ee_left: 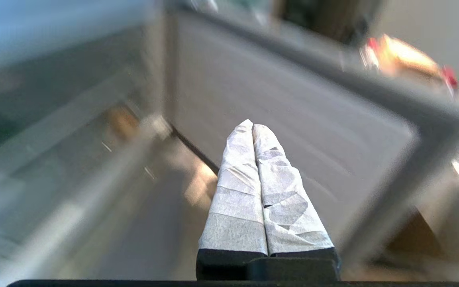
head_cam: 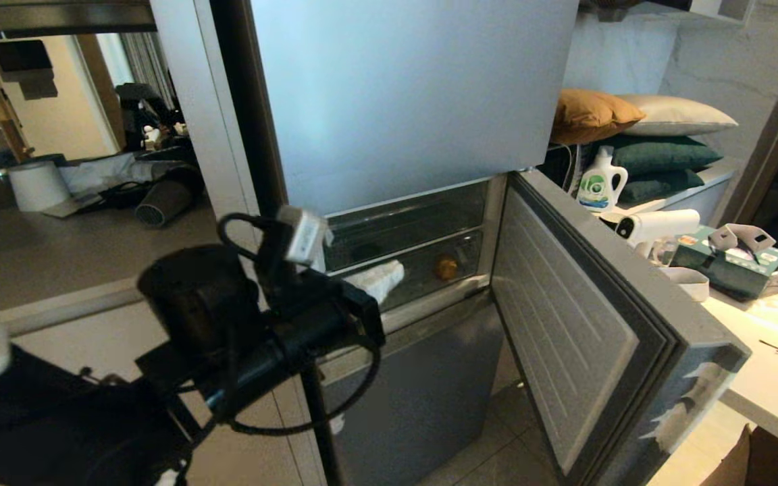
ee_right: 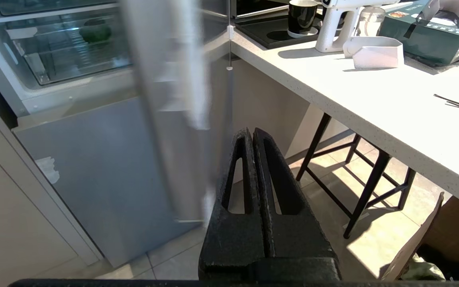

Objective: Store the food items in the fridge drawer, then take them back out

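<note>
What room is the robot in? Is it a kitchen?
Probably a home kitchen: a silver fridge stands with its lower door open, beside a white counter holding a mug.

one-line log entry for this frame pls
fridge door: open | fridge drawer: pushed in, potato and green pepper inside | left end effector: shut, empty, at drawer front | right end effector: shut, parked

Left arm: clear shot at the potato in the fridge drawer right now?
Probably not yet. The potato sits behind the closed clear front of the fridge drawer. The fridge door is open, but the left tool is shut outside the drawer front.
</note>
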Controlling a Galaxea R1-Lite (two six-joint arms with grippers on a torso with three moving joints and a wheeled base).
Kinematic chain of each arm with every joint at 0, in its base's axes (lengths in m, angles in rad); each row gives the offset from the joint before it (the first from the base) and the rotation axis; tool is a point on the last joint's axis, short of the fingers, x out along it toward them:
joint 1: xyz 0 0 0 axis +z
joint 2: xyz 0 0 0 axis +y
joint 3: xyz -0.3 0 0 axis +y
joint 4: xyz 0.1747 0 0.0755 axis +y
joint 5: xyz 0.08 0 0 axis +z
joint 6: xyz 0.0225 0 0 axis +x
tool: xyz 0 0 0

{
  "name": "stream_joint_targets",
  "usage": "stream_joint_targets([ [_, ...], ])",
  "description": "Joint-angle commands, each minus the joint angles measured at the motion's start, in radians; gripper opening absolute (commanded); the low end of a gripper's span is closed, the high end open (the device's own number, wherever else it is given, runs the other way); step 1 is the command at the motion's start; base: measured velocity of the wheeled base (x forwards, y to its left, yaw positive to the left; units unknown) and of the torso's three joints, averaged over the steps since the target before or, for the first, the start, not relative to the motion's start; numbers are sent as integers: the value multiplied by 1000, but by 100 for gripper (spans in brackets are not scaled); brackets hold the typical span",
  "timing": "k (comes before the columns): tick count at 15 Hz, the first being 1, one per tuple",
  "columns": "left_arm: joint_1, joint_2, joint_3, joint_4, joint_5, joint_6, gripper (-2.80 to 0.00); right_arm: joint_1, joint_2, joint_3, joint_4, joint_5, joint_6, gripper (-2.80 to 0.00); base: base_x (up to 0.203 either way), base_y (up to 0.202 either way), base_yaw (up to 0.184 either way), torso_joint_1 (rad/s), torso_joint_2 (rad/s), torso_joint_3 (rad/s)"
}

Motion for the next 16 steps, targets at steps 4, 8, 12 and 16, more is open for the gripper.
stream_joint_targets([
  [4, 96, -359, 72, -2, 83, 12, -280, 0, 2, 0, 0, 0, 0, -280, 0, 0, 0, 0, 0, 0],
  [8, 121, -600, 154, 110, 191, 20, -280, 0, 2, 0, 0, 0, 0, -280, 0, 0, 0, 0, 0, 0],
  [12, 127, -857, 175, 324, 264, 22, -280, 0, 0, 0, 0, 1, -6, -280, 0, 0, 0, 0, 0, 0],
  [16, 323, -1107, 218, 540, 320, 22, -280, 0, 1, 0, 0, 1, -3, -280, 0, 0, 0, 0, 0, 0],
])
